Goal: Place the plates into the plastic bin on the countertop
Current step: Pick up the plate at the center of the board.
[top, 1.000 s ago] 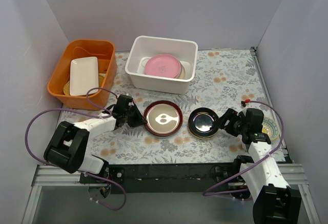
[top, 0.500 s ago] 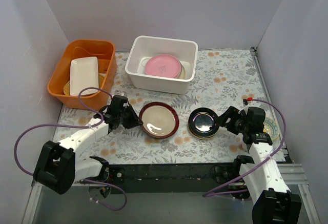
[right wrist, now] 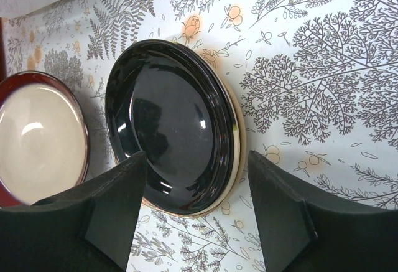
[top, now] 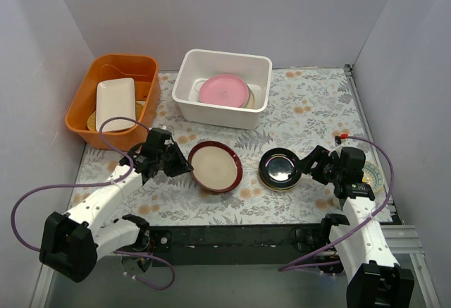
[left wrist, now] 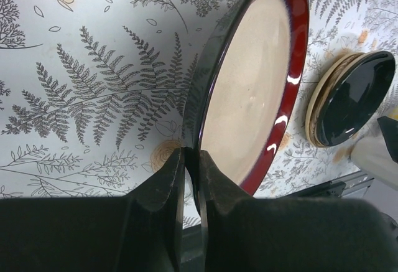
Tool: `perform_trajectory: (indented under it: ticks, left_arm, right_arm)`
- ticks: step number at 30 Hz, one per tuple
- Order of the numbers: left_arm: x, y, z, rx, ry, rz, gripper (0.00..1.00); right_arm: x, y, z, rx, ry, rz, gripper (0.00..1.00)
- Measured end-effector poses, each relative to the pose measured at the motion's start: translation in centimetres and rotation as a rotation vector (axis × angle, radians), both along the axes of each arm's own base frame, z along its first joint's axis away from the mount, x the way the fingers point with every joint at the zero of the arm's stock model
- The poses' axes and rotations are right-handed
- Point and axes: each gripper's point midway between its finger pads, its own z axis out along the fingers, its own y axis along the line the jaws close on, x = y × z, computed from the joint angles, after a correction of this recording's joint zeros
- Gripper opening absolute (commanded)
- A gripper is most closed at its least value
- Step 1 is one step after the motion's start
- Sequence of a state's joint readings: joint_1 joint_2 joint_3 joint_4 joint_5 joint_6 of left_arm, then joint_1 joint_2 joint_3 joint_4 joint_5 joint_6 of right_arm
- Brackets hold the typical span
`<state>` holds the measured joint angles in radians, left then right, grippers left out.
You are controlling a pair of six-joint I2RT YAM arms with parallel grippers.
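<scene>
Left gripper (left wrist: 191,160) pinches the near rim of the maroon plate (left wrist: 249,91), which is tilted up over the countertop (left wrist: 93,98); the plate's top is cut off by the frame, and I can't tell if its far edge touches down. Right gripper (right wrist: 196,160) is spread wide, framing the black plate (right wrist: 168,129), which lies on a tan plate (right wrist: 237,144) seen only as a sliver of rim. Further back, the white bin (top: 184,86) holds a pink plate (top: 223,89) covering most of another, and a patterned plate (top: 374,175) is half hidden by the right arm.
</scene>
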<state>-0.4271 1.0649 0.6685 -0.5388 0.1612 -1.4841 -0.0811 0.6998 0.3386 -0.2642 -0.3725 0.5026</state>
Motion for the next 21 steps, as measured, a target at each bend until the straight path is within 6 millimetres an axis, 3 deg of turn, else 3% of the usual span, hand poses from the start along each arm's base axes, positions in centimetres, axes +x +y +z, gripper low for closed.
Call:
perform_trajectory:
  ticks: [14,21]
  left_arm:
    - [1.1,-0.5,5.1,-0.024,-0.075,-0.01,0.0]
    - [1.9,-0.8,8.9,-0.042,-0.135,-0.019,0.0]
  right_arm:
    - [0.0,0.0,0.0,0.006,0.003,-0.004,0.73]
    - [0.0,0.0,0.1,0.006,0.004,-0.004,0.73]
